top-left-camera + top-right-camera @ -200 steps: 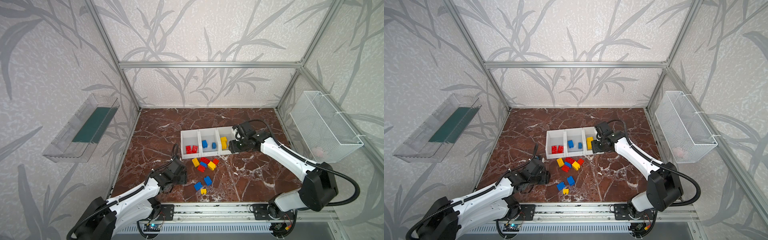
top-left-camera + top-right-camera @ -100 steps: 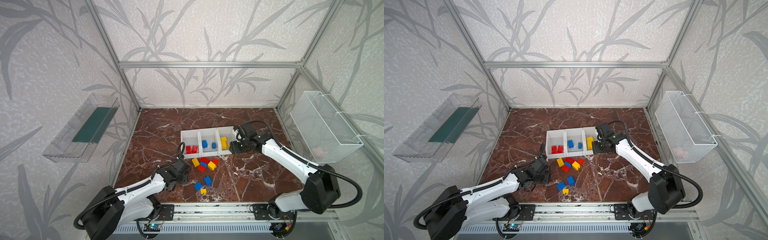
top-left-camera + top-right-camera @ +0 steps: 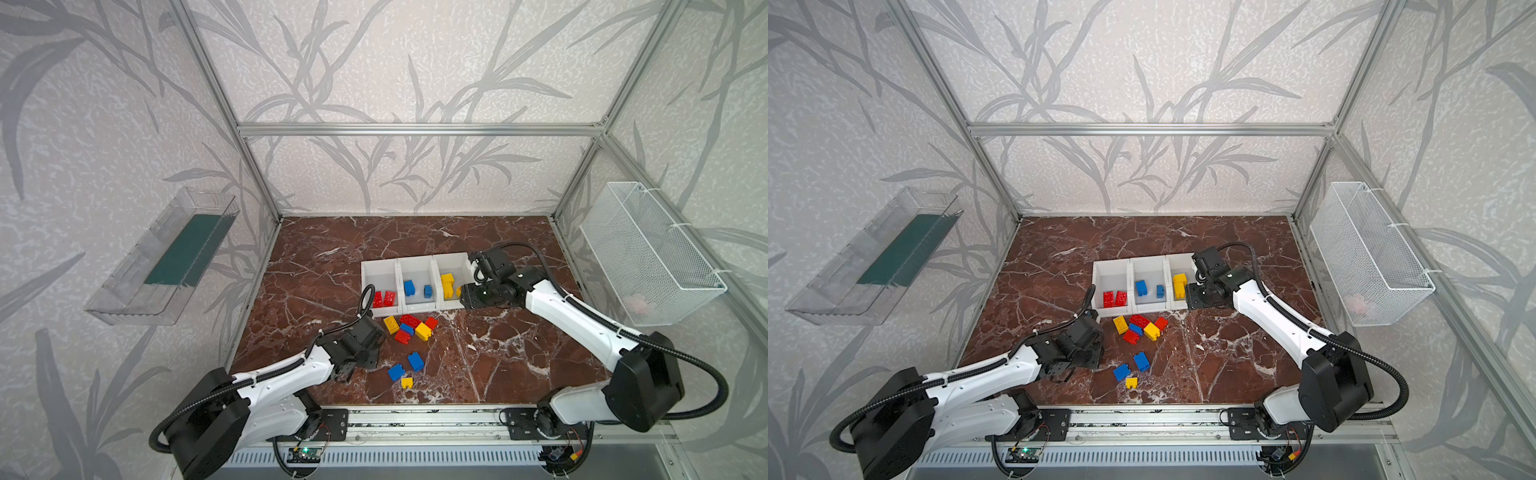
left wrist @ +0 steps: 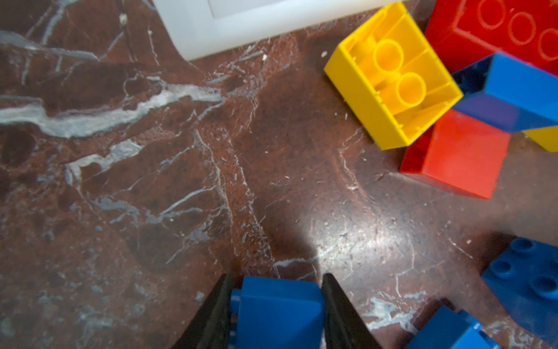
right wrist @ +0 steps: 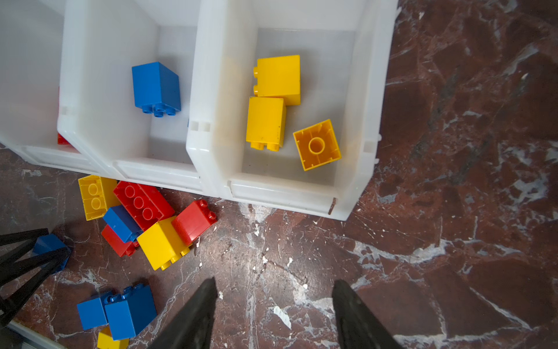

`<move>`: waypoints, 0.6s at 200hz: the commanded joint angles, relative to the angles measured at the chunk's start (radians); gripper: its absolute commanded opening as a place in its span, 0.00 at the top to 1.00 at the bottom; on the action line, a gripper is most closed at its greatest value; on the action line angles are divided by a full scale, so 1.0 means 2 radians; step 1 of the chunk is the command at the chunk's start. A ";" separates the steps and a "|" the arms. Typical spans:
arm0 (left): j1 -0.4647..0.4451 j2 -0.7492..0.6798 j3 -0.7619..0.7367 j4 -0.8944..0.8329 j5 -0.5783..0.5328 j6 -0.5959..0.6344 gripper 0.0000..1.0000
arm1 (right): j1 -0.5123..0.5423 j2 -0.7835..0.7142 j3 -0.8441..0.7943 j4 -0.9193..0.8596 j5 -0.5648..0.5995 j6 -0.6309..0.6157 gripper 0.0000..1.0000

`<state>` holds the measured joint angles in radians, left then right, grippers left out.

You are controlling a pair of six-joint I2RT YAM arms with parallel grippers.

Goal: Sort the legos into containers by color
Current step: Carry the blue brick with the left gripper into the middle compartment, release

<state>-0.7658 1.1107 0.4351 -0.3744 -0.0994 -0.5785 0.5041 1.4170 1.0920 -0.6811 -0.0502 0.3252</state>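
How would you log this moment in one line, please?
left pincer: closed on blue brick | right pincer: open, empty, by yellow-brick bin | loose bricks: unsorted on tabletop

No text, label, brand, number or sign can be read in any view. Any embossing on the studs of the yellow brick (image 5: 265, 121) in the white bin (image 5: 359, 90), or on the red brick (image 5: 142, 204) lying just outside it, is too blurred to tell. The small circuit board (image 3: 305, 454) below the front rail (image 3: 415, 424) is too small for any print to be made out.
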 commanded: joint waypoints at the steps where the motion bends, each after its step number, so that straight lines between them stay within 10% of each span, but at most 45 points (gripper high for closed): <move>1: -0.002 -0.016 0.013 -0.010 -0.004 0.001 0.72 | 0.001 -0.018 -0.004 -0.002 0.007 0.003 0.38; 120: 0.015 0.035 0.140 0.036 0.016 0.063 0.72 | 0.001 -0.044 0.000 -0.024 0.017 0.001 0.38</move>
<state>-0.7555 1.1381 0.6376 -0.3355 -0.0788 -0.5179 0.5041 1.3769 1.0908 -0.6930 -0.0376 0.3256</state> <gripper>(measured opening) 0.438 0.624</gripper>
